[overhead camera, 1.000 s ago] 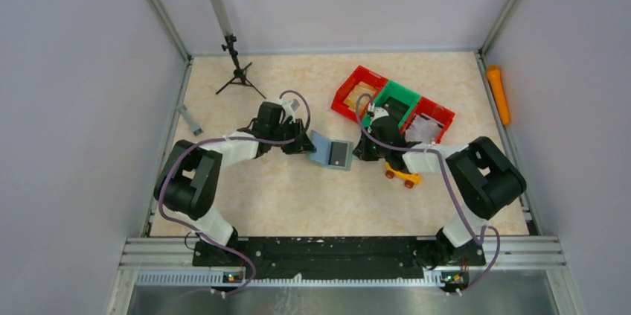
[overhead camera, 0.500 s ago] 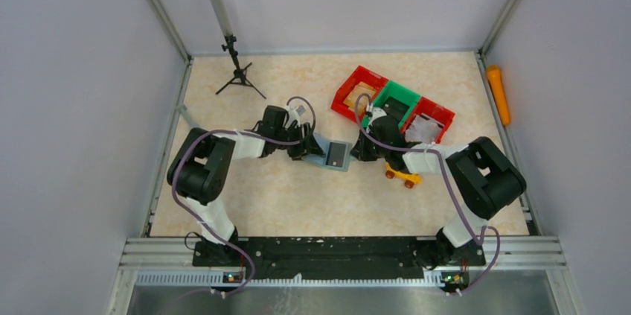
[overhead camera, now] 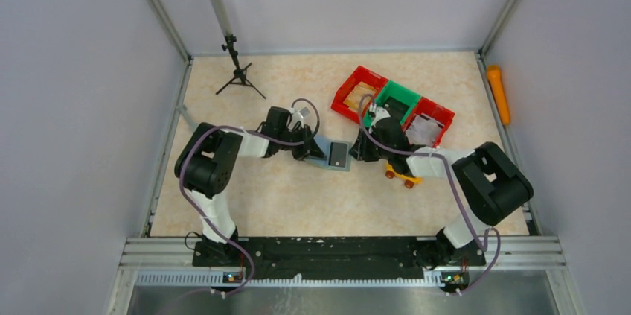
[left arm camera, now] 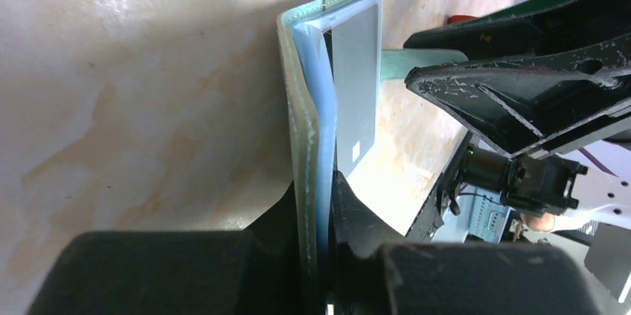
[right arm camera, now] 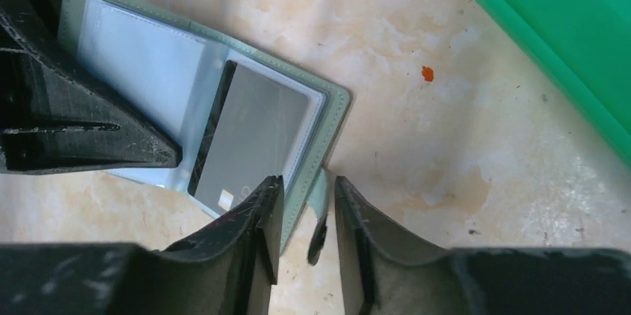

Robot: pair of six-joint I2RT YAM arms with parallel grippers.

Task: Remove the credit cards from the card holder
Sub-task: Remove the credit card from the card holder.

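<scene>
Beige marbled table (overhead camera: 283, 196), grey walls round it. Holder (right arm camera: 141, 62) lies open near ctr, btw the two arms, just in front of the red & green bins (overhead camera: 392, 103), w/ a toy car (overhead camera: 402, 176) close by on its R side.

L gripper (left arm camera: 312, 188) is clamped on the holder's L flap: its wrist view shows the flap edge-on, pinched btw both fingers. R gripper (right arm camera: 307, 203) sits at the opposite edge, jaws a little apart, straddling the small tab (right arm camera: 318, 192), one finger overlapping the holder's rim. Gap looks wider than the tab, so no grip there as far as I can see.

Progress:
- One grey card (right arm camera: 257, 136), chip showing, sits fully inside the clear sleeve on the R half.
- Sleeve on the L half looks pale & empty, but it's partly hidden by the L finger, so not sure.
- No card is loose on the table or in either gripper.

My read: holder opened & pinned = done, pulling cards out = all yet to do. Next prob. needs the R fingers on the card's edge at the sleeve mouth, and I can't tell which side that opens. Can't tell either if more cards sit behind this one
</scene>
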